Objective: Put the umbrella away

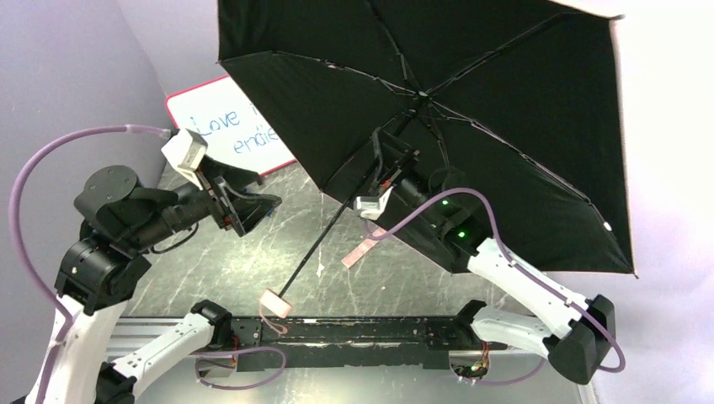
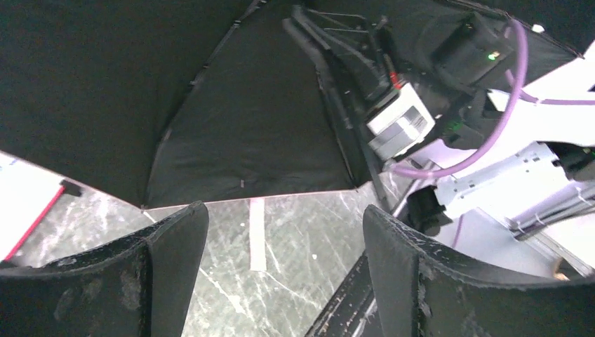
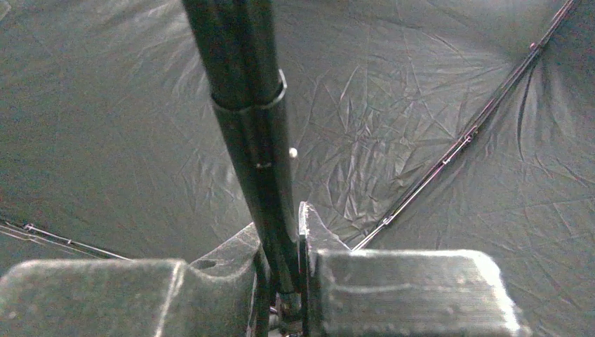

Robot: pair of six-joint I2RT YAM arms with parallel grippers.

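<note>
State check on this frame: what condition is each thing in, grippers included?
umbrella: fully open, shaft extended
strap: undone, dangling
right gripper: shut on the umbrella's shaft
left gripper: open, empty
whiteboard: written on, partly hidden by the umbrella
</note>
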